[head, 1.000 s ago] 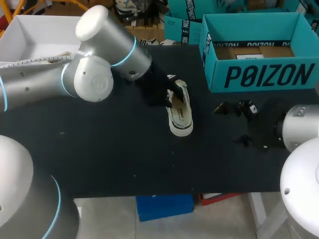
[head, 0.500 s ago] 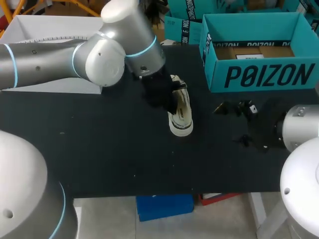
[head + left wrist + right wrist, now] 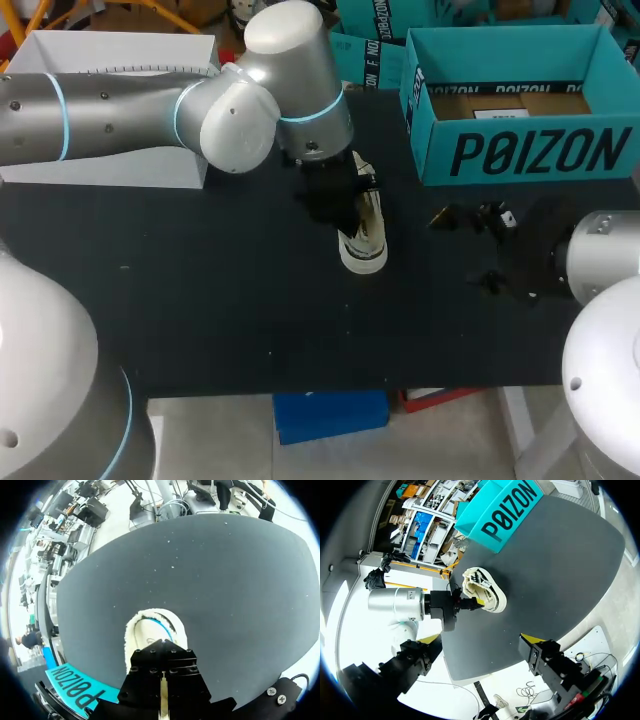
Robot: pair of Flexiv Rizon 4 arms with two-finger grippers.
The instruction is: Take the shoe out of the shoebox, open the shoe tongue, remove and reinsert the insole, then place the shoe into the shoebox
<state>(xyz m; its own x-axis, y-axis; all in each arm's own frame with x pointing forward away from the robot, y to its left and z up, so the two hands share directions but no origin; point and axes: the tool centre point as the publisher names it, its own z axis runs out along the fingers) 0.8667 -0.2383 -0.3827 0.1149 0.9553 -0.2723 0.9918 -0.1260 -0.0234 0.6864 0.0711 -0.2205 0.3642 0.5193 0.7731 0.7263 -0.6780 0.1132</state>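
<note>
The white shoe point(image 3: 365, 238) stands upright on its sole on the dark surface point(image 3: 200, 300), near the frame's middle and outside the teal shoebox point(image 3: 520, 152) at upper right. The left gripper point(image 3: 340, 203) has its fingers clenched on the shoe's opening. The right gripper point(image 3: 470, 248), lower right of the shoe, has its fingers spread and grasps nothing.

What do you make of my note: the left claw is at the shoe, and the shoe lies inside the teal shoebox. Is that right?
Not quite. The left claw is at the shoe, but the shoe lies on the black table, outside the teal shoebox. The head view shows it.
</note>
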